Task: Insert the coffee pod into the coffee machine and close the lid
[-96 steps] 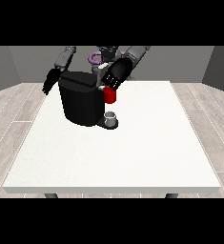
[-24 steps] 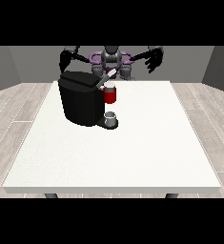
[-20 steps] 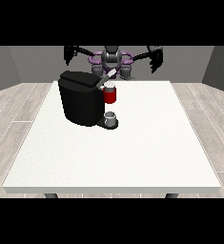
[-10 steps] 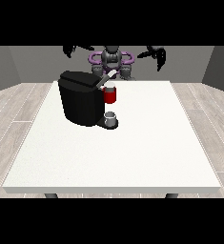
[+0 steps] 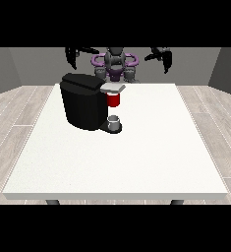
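A black coffee machine [image 5: 83, 101] stands on the white table [image 5: 136, 157] at the back left. Its grey lid lies flat over the red pod holder, which juts out on its right side. Below that, a small grey cup [image 5: 114, 122] sits on the machine's base. No loose coffee pod shows anywhere. Both hands are held beside the robot's waist, away from the machine: the hand at the view's left [image 5: 72, 55] and the hand at the view's right [image 5: 162, 56]. Each has its fingers hanging loosely and holds nothing.
The robot's torso [image 5: 115, 66] stands behind the table's far edge. Wooden floor surrounds the table on both sides.
Both arms have drawn back from the machine to beside the waist. The lid, up 4.8 s ago with hands on the machine, now lies flat.
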